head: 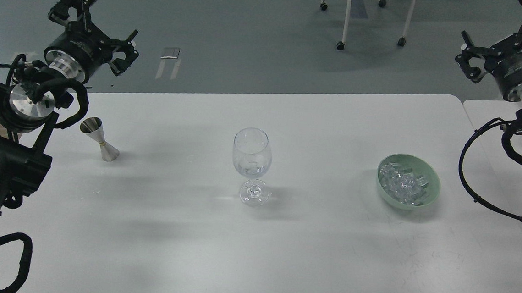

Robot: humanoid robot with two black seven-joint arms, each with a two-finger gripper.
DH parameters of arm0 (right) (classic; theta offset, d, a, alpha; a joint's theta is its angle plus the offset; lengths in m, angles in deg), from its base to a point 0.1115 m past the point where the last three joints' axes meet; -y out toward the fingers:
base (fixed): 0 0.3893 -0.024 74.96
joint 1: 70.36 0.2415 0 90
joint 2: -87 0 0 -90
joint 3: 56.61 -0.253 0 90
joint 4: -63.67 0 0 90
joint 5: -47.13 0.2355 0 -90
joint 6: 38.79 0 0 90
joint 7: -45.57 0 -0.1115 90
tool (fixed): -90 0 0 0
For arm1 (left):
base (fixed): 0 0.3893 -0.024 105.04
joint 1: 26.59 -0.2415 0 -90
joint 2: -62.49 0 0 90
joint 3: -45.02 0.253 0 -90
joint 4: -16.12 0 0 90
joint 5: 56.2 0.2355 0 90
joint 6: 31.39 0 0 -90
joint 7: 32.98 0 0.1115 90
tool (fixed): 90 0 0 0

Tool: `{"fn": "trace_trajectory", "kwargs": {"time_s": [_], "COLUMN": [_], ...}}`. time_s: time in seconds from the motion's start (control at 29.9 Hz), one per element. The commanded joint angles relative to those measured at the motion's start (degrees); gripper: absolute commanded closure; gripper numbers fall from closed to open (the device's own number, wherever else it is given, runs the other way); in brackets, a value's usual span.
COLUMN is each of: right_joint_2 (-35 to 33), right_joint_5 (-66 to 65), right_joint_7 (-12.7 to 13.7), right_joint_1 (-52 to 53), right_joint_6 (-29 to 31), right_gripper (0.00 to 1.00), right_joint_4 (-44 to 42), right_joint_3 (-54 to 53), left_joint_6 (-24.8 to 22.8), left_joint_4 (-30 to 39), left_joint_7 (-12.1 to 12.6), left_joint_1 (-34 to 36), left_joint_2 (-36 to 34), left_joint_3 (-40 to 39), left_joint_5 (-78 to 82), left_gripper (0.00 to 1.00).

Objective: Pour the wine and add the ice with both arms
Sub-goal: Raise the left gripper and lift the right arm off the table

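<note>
A clear stemmed glass point(252, 157) stands upright at the table's middle; I cannot tell whether it holds any wine. A small steel jigger point(99, 139) stands at the left; its contents do not show. Several clear ice cubes point(403, 184) fill a pale green bowl point(432, 195) at the right. My left gripper point(96, 25) is open and empty, raised above the table's far left corner, well up and behind the jigger. My right gripper point(503, 39) is open and empty, raised above the far right corner, far beyond the bowl.
The white table point(253, 256) spans the view, and a second table point(488, 112) abuts it at the right. A wheeled chair point(366, 16) stands on the grey floor beyond. Black cable loops point(470, 175) hang from my right arm over the table's right edge.
</note>
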Motion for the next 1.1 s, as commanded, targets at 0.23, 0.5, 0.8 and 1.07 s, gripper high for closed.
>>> {"fn": "trace_trajectory", "kwargs": {"time_s": [0.23, 0.5, 0.8, 1.07], "right_joint_2": [6.8, 9.4, 9.8, 10.2], "right_joint_5": [-2.9, -2.9, -2.5, -1.9], "right_joint_7": [-4.8, -7.0, -7.1, -7.1], "right_joint_1": [14.1, 18.7, 18.7, 18.3], "right_joint_6": [-0.1, -0.1, -0.4, -0.3], "right_gripper": [0.00, 0.00, 0.00, 0.00], "right_joint_4": [-14.6, -19.6, -19.9, -19.8], "right_joint_3": [10.1, 14.8, 14.1, 13.9], "left_joint_6": [-1.1, -2.9, -3.2, -3.2], "left_joint_4": [-18.3, -20.0, -20.8, -20.7], "left_joint_7": [-5.1, -5.6, -6.7, -6.9], "left_joint_1": [5.4, 8.1, 12.4, 12.3], "left_joint_2": [2.9, 3.0, 3.0, 3.7], "left_joint_3": [1.6, 5.9, 5.5, 5.3], "left_joint_5": [4.1, 3.4, 1.6, -2.6], "left_gripper": [0.08, 0.08, 0.08, 0.08]}}
